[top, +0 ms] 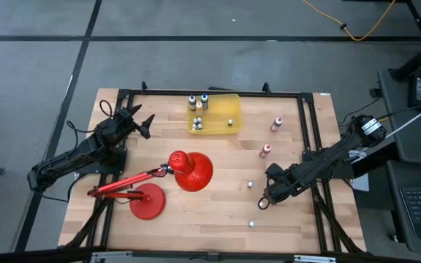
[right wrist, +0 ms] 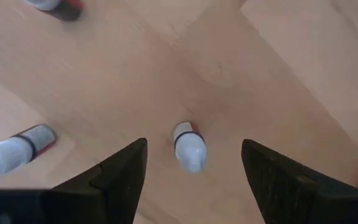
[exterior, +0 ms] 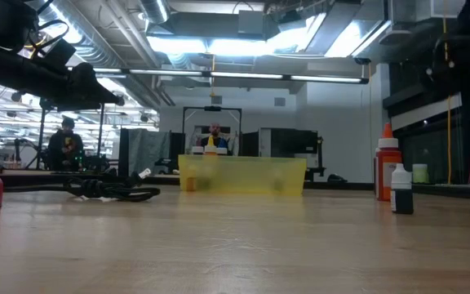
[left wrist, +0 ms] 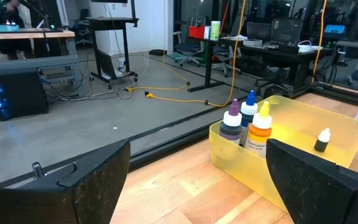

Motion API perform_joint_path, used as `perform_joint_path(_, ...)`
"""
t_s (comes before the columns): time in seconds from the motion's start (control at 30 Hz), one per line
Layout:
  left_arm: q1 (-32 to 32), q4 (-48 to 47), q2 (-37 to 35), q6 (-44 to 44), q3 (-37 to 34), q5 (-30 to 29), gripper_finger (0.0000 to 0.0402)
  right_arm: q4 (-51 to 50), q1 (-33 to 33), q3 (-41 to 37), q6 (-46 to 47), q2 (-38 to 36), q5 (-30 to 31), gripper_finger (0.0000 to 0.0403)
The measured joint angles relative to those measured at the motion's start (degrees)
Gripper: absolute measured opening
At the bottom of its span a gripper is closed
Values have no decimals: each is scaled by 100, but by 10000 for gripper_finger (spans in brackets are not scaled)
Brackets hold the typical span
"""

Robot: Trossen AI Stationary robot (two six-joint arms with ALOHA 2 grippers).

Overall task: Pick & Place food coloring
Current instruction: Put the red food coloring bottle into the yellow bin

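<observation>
One yellow bin (top: pixel 230 117) holds about seven food coloring bottles (top: pixel 199 107); five more bottles (top: pixel 266 150) stand on the counter (top: pixel 218 212); one red desk lamp (top: pixel 188 171).

Both arms matte black, slim jointed links w/ thicker rounded joint housings. Left arm (top: pixel 79 157): dark cabling looped along base and upper link; left gripper (top: pixel 141 123) ends in two pointed black prongs. Right arm (top: pixel 327 162): same black build, white patch or label near shoulder joint, cables trailing off bench edge; right gripper (right wrist: pixel 193 168) has broad, flat, wedge-shaped black fingers (right wrist: pixel 120 174) w/ slightly textured inner faces. Left gripper's fingers (left wrist: pixel 73 180) same shape, matte black; small metal screw or clip visible on one.
</observation>
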Motion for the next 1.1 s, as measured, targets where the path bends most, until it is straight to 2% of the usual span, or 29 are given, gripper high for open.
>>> perform_joint_path(0.17,0,0,-2,1,0,0,364,432,-2,-322,-9,109,-139,261)
perform_joint_path(0.53,0,0,-2,-1,0,0,365,580,-2,-342,-89,146,-155,253)
perform_joint_path(0.97,-1,0,-1,-1,0,0,364,580,-2,-342,-171,146,-303,124)
perform_joint_path(1.1,0,0,0,0,0,0,363,580,-2,-340,-196,146,-302,95)
